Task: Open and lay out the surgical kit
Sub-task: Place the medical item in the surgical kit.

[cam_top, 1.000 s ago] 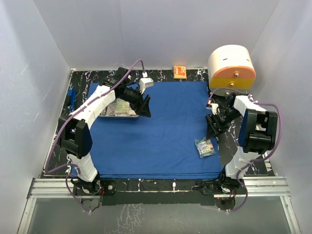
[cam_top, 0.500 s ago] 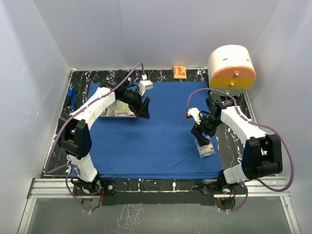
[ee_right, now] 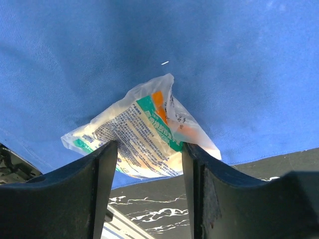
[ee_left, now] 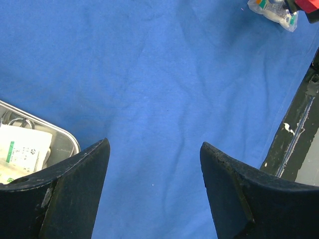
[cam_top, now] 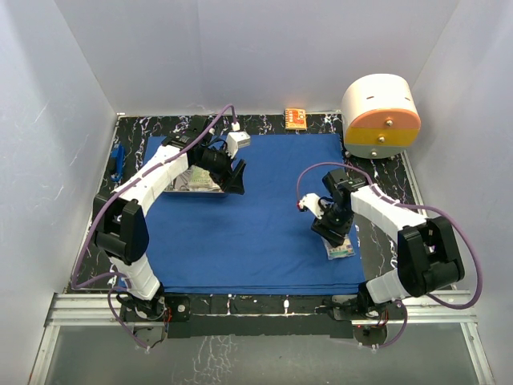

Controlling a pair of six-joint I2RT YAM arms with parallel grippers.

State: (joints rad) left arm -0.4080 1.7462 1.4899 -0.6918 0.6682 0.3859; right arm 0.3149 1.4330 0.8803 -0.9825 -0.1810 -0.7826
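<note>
The royal-blue cloth [cam_top: 256, 216] lies spread flat over the table. A steel tray [cam_top: 186, 186] sits at its back left, holding a white packet [ee_left: 20, 149] and a ring handle [ee_left: 17, 121]. My left gripper [cam_top: 236, 178] hovers open over bare cloth [ee_left: 159, 74] just right of the tray [ee_left: 62, 142], with nothing between its fingers [ee_left: 154, 164]. A sealed packet [cam_top: 340, 249] lies at the cloth's right edge. My right gripper [cam_top: 332, 231] is low over it, jaws apart, one finger at each side of the packet [ee_right: 144, 134].
A big cream-and-orange cylinder [cam_top: 381, 116] stands at the back right and a small orange box [cam_top: 296, 119] at the back edge. The black marbled table [cam_top: 377, 241] shows past the cloth's right edge. A small blue object [cam_top: 118, 160] lies at the far left.
My right arm has swung in from the table's right side and come down over the packet, its jaws now narrower around it. The left arm has hardly moved.
</note>
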